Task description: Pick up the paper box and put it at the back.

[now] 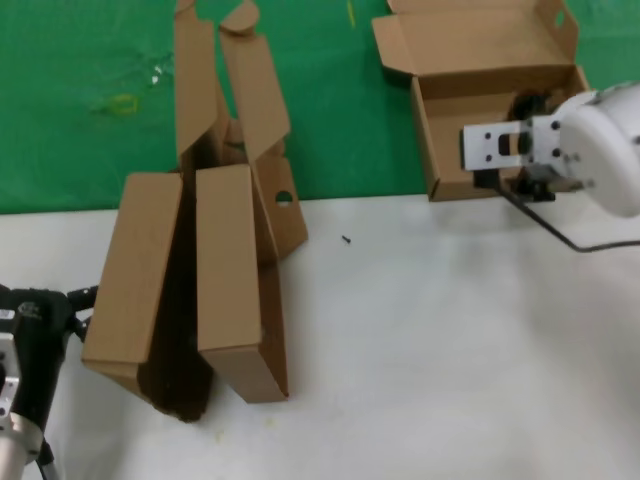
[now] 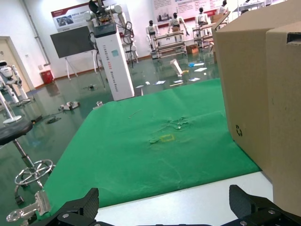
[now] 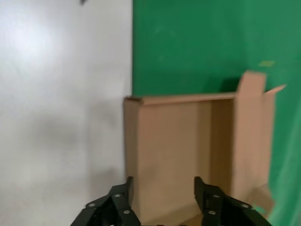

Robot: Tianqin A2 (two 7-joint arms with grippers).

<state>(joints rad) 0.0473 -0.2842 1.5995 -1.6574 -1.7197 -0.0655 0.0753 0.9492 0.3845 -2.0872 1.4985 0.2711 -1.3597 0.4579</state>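
Note:
The paper box lies with its lid open on the green cloth at the back, at the far right, its front wall at the cloth's edge. My right gripper hangs over the near right part of the box, open. In the right wrist view its two black fingers stand apart over the box's brown wall without pressing it. My left gripper waits at the near left over the white table, open, with nothing between its fingers.
Two more brown cardboard boxes stand leaning together left of centre, across the cloth's edge; one fills the side of the left wrist view. A small dark speck lies on the white tabletop.

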